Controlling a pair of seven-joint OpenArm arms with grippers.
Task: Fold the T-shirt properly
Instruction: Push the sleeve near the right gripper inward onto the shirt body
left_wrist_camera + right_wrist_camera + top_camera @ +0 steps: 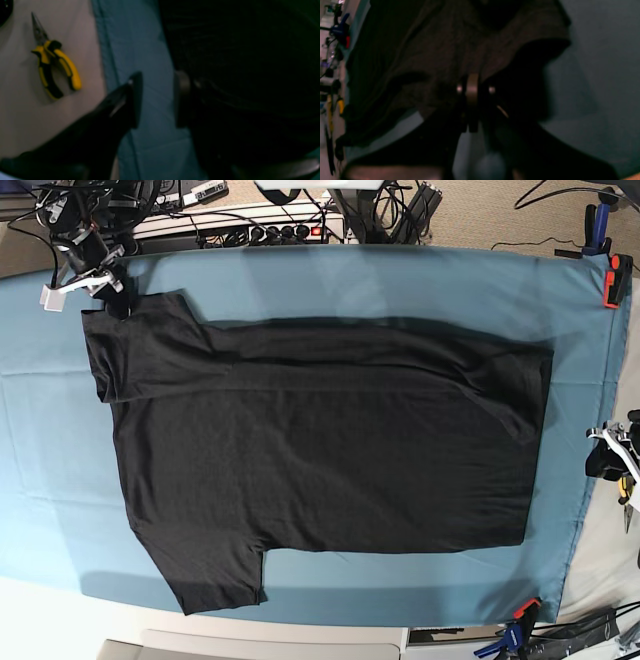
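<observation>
1. At the near edge of the base view, one orange-and-blue clamp (524, 612) pins the blue table cloth (330, 275) at its right corner.
2. One black T-shirt (330, 445) lies on the cloth with its far side folded over toward the middle, plain side up; its two sleeves are on the view's left, one toward the near edge and one toward the far corner.
3. At the right edge, the left gripper (156, 100) hovers over the cloth just beside the shirt's hem, its two fingers apart with only blue cloth between them.
4. One pair of yellow-and-black pliers (53, 61) lies on the pale tabletop beyond the cloth's border.
5. At the far left corner, the right gripper (472, 100) is closed, pinching a fold of the far sleeve.
6. A second orange clamp (616, 280) holds the cloth's far right corner.
</observation>
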